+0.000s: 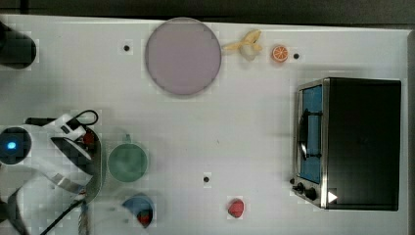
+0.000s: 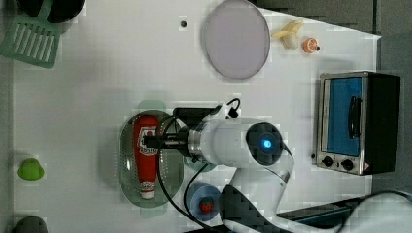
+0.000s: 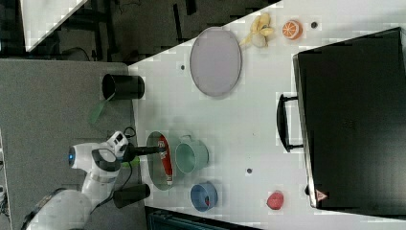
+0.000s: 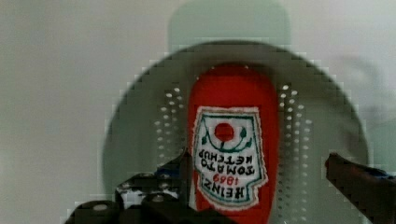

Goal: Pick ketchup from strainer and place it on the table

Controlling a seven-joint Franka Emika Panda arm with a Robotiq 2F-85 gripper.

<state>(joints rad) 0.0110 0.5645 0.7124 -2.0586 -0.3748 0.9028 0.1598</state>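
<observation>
The red ketchup (image 2: 146, 160) lies flat in the pale green strainer (image 2: 127, 165), its white cap toward the left view's bottom. My gripper (image 2: 151, 141) hangs open just over the bottle's label. In the wrist view the ketchup (image 4: 231, 154) lies between my two dark fingertips, one finger (image 4: 175, 170) at the label's edge and the other (image 4: 355, 179) farther off over the strainer's dotted bottom (image 4: 140, 135). From the right view the gripper (image 3: 160, 150) reaches into the strainer (image 3: 153, 167) above the ketchup (image 3: 166, 165). The white table (image 1: 244, 122) spreads around them.
A green mug (image 1: 127, 162) stands right beside the strainer, and a blue bowl (image 1: 139, 208) holding a red fruit is close by. A lilac plate (image 1: 182, 55), banana (image 1: 247, 44), orange slice (image 1: 280, 53), strawberry (image 1: 236, 207) and toaster oven (image 1: 352, 142) lie farther off.
</observation>
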